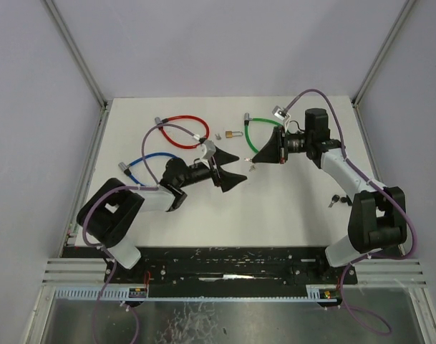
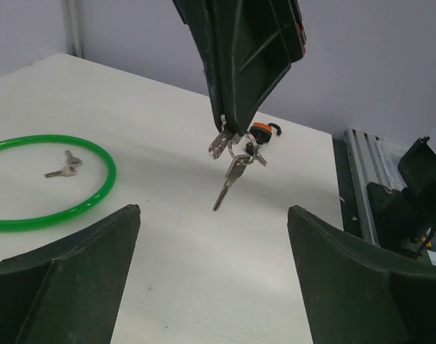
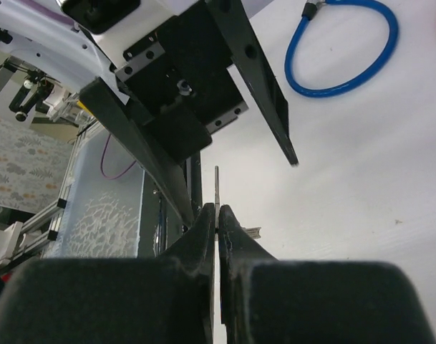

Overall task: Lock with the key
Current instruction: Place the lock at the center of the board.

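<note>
- Your right gripper (image 2: pixel 229 132) is pinching its fingers tight on a small bunch of silver keys on a ring (image 2: pixel 235 159). It is holding the bunch up off the table so one key is dangling point down, probably so that key can be singled out
- Your left gripper (image 2: pixel 212 209) is standing wide open with nothing in it, facing the bunch from just below. That looks like readiness to take the hanging key
- The small brass padlock (image 1: pixel 234 135) is lying untouched behind both grippers, between the red cable loop (image 1: pixel 183 117) and the green cable loop (image 2: pixel 103 183)
- The blue cable loop (image 1: pixel 152 154) is lying beside your left arm
- The flat white tabletop (image 1: pixel 289 208) is sitting between plain pale lilac walls (image 1: pixel 225 43) with metal corner posts
</note>
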You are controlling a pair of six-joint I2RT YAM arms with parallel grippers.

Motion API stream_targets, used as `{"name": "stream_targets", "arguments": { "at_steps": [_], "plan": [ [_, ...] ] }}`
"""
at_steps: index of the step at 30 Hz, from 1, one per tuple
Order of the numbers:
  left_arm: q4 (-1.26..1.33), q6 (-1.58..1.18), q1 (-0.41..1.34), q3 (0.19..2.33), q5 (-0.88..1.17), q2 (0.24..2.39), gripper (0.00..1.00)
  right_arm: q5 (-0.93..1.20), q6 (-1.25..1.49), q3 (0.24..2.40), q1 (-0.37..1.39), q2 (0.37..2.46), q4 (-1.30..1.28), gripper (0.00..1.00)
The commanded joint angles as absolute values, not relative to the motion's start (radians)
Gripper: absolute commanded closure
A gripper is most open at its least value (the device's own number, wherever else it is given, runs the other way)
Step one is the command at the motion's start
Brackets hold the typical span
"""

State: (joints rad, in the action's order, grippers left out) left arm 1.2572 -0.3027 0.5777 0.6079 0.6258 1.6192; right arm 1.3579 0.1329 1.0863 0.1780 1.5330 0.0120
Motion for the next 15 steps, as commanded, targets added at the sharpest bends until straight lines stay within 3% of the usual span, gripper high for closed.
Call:
{"name": "stream_targets", "arguments": {
  "at_steps": [1, 3, 11, 15],
  "plan": [
    [1.340, -0.226, 0.609, 0.678, 0.739, 1.694, 0.20, 1.408, 0.052, 1.138, 0.200, 1.525, -0.069, 1.00],
    [1.308, -0.226, 0.611, 0.708, 0.754, 1.723, 0.28, 1.409, 0.036, 1.144, 0.204, 1.526, -0.086, 1.00],
    [1.296, -0.253, 0.618, 0.780, 0.802, 1.801, 0.43, 1.409, 0.025, 1.146, 0.221, 1.536, -0.097, 1.00],
    [1.320, -0.290, 0.618, 0.797, 0.846, 1.821, 0.58, 1.406, 0.008, 1.153, 0.223, 1.540, -0.115, 1.00]
  ]
}}
